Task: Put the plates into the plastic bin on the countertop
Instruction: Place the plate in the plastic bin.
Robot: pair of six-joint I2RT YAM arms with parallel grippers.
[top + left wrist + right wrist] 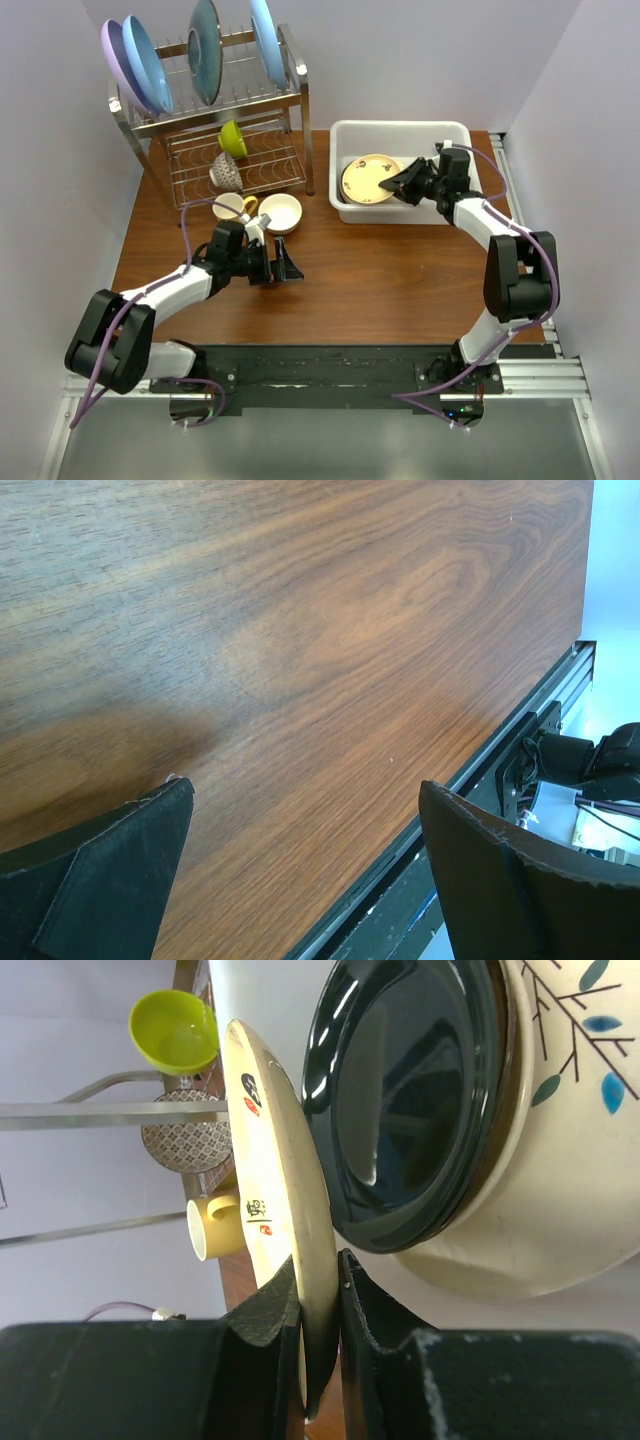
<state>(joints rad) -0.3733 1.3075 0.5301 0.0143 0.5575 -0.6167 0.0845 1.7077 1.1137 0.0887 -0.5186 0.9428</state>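
Right claw (401, 184): clamped on the rim of the cream plate (368, 179), with one finger on each face. In the wrist view the plate (285, 1180) runs edge-on between the pads.

Cream plate: round, pale yellow-cream, thin rim, small red and black marks on the face. The grip point is at the plate's 3 o'clock edge in the top view.

Location: the plate sits within the outline of the white plastic bin (400, 128), toward its 9 o'clock end. The bin stands at the 1 o'clock area of the wood-grain surface (380, 270).

Bin contents: a glossy black plate (405, 1100) lies on a cream plate with teal leaf print (570, 1150). Contact between the held plate and these cannot be determined.

Left claw (276, 265): fingers wide apart, holding nothing, over the surface at 9 o'clock of centre.
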